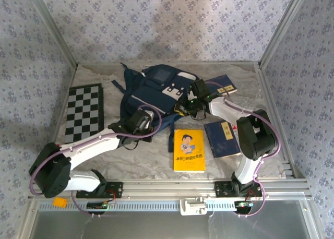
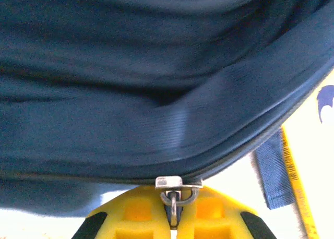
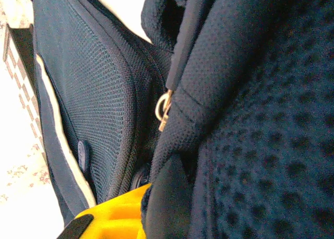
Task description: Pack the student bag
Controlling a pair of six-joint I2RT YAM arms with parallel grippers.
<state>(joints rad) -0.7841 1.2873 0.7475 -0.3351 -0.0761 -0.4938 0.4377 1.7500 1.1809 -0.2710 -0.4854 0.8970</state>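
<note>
We see the student bag [image 1: 156, 90] lying at the middle back of the counter [image 1: 146, 158], navy with white trim. Our left hand [image 1: 140, 121] sits at its near edge, fingers [image 2: 130, 215] clenched on a metal zipper pull [image 2: 175, 191]. Our right hand [image 1: 189, 104] is at the bag's right side. One yellow finger [image 3: 112, 213] lies against padded mesh, and we cannot tell whether that hand grips anything. A yellow book [image 1: 189, 150] lies just in front of the bag with a blue book [image 1: 222, 139] beside it. A chessboard [image 1: 84, 111] lies to the left.
</note>
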